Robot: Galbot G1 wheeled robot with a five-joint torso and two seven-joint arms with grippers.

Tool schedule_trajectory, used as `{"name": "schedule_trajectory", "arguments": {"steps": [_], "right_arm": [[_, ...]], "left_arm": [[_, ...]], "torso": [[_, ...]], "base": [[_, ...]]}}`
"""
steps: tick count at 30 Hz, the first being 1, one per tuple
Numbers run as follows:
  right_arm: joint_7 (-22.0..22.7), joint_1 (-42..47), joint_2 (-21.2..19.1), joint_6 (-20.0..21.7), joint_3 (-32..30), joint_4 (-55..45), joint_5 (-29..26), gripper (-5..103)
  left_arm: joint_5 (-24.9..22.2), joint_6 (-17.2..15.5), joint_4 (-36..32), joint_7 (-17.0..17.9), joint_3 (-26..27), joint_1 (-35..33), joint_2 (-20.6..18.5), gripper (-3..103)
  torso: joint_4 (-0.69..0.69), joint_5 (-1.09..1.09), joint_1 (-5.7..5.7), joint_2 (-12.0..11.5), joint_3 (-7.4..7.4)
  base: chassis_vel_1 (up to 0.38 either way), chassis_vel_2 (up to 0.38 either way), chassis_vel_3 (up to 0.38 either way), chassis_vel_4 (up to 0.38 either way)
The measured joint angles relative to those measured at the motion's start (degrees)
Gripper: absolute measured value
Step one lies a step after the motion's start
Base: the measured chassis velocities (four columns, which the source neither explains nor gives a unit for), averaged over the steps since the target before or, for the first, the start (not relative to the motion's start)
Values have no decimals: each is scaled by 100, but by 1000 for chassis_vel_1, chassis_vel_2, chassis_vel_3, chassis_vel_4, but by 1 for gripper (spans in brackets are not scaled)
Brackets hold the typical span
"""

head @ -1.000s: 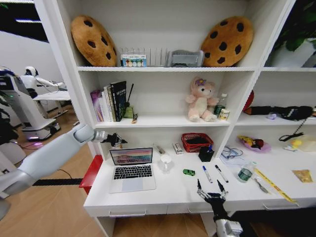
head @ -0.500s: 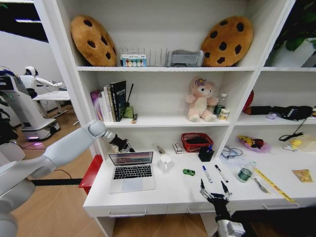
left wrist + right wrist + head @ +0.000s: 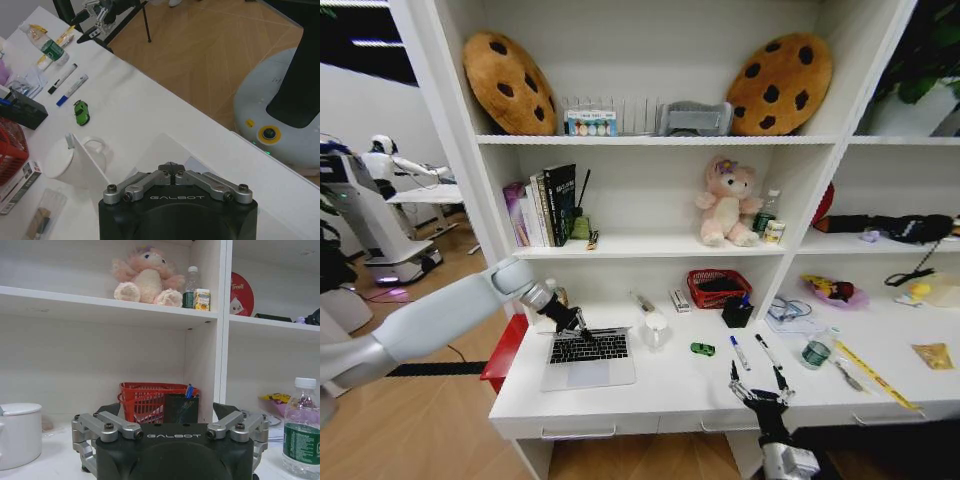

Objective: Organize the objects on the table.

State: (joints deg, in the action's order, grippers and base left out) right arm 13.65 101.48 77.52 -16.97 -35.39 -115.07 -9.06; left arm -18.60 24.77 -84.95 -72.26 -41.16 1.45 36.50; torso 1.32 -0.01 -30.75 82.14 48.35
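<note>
— So where is the left pincer (image 3: 582, 331)?

— Pressed shut, fingers together, tip on the top edge of the silver laptop (image 3: 588, 357), whose lid looks roughly upright at the left end of the white surface (image 3: 670, 385).

— How will it handle?

— Stiff, smooth metal, likely slippery; push on the lid's edge rather than pinch (the hinge is the delicate part).

— And the right pincer (image 3: 757, 385)?

— Spread open, holding nothing, at the front edge near the pens (image 3: 753, 351) and tiny green car (image 3: 702, 349).

Grey-white left arm (image 3: 430, 320); black "GALBOT"-marked wrists; silver screwed finger links, black fingertips
</note>
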Motion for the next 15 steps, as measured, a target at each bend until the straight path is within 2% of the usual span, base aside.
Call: {"name": "schedule_trajectory", "arguments": {"steps": [5,7,9,11,12,14,15], "right_arm": [[3,21,-3,6,-6,-9,-17,100],[8,8,-3,22,4,-18,-17,100],[14,-4,-2,35,12,-23,-18,100],[47,-10,-1,79,44,-40,-29,100],[47,-10,-1,79,44,-40,-29,100],[60,-6,0,98,62,-77,-34,100],[60,-6,0,98,62,-77,-34,100]], "left_arm": [[-151,-128,-243,51,293,-272,-299,0],[-428,-219,-289,200,679,-305,-471,0],[-529,-240,-250,293,800,-312,-502,0],[-752,-381,-96,647,1059,-334,-592,0],[-752,-381,-96,647,1059,-334,-592,0],[-691,-577,-10,1559,1267,-557,-666,0],[-691,-577,-10,1559,1267,-557,-666,0]], "torso": [[1,0,0,0,0],[0,2,0,0,0],[2,2,0,0,0],[2,2,0,0,0],[2,2,0,0,0],[0,2,0,0,0],[0,2,0,0,0]], "base": [[0,0,0,0],[0,0,0,0],[0,0,0,0],[0,0,0,0],[0,0,0,0],[0,0,0,0],[0,0,0,0]]}}
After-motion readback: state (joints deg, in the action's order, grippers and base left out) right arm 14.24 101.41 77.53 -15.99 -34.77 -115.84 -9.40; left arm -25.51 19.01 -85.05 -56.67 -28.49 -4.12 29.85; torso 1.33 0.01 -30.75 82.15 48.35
